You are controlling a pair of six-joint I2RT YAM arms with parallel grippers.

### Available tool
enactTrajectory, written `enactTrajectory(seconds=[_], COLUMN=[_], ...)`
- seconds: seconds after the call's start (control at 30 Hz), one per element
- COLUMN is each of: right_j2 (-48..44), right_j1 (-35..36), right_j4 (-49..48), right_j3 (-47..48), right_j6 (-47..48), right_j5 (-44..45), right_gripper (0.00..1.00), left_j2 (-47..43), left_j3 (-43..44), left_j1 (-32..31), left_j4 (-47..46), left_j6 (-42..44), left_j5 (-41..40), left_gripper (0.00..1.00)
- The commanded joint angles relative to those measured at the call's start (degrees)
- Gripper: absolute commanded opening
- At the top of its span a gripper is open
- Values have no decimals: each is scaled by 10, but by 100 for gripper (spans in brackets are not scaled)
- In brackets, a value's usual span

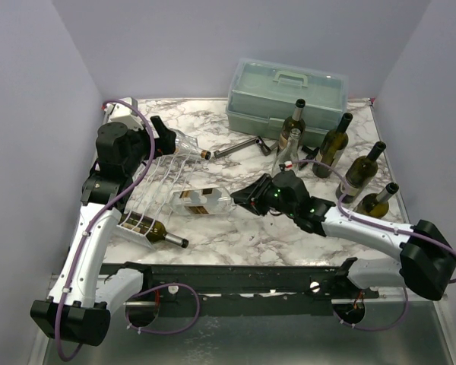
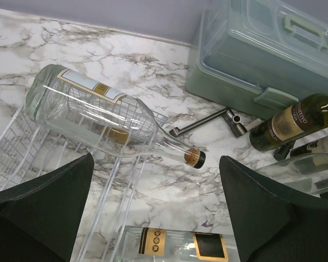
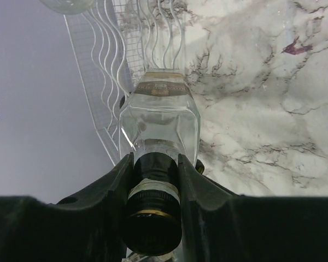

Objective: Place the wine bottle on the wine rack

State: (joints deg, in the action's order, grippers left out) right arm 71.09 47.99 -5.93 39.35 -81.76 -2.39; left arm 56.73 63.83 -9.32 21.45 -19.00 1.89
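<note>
A flat white wire wine rack (image 1: 153,190) lies at the table's left. A clear bottle (image 1: 184,144) lies on its far end, a dark bottle (image 1: 156,232) on its near end. My right gripper (image 1: 252,196) is shut on the black-capped neck of a clear square wine bottle (image 1: 203,202), whose base just reaches the rack's right edge. In the right wrist view the fingers (image 3: 120,173) clamp the neck (image 3: 156,180). My left gripper (image 1: 163,135) is open and empty above the far clear bottle (image 2: 93,106); the held bottle (image 2: 180,244) shows below it.
A pale green plastic toolbox (image 1: 286,93) stands at the back. Several dark upright bottles (image 1: 334,146) stand at the right. A metal corkscrew tool (image 1: 243,147) lies in front of the toolbox. The table's right edge is next to the bottles.
</note>
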Motion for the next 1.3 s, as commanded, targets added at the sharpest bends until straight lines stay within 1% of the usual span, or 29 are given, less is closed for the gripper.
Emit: enactTrajectory(seconds=[0.0, 0.47, 0.53, 0.6, 0.67, 0.87, 1.0, 1.13, 1.27], right_j2=[12, 81, 102, 131, 157, 219, 273, 320, 359], right_j1=[17, 41, 42, 45, 47, 58, 67, 82, 93], right_j4=[-187, -384, -432, -509, -552, -618, -692, -751, -799], right_j3=[11, -54, -62, -78, -77, -60, -49, -35, -26], right_j6=[-57, -95, -106, -120, -128, -133, -147, -152, -151], right_j5=[10, 17, 9, 7, 2, 5, 9, 20, 53], right_gripper=[1, 1, 1, 1, 1, 1, 1, 1, 1], left_j2=[-9, -1, 0, 2, 4, 8, 8, 8, 9], left_j3=[-8, -13, -13, -12, -12, -12, -13, -13, -13], left_j1=[5, 5, 6, 6, 6, 7, 7, 7, 7], left_j4=[-16, -19, -20, -20, -20, -20, -20, -20, -21], left_j6=[-1, -2, -2, -2, -2, -3, -3, -4, -5], left_j5=[-15, -14, -15, -15, -15, -13, -12, -13, -11], left_gripper=[99, 99, 99, 99, 99, 99, 99, 99, 99])
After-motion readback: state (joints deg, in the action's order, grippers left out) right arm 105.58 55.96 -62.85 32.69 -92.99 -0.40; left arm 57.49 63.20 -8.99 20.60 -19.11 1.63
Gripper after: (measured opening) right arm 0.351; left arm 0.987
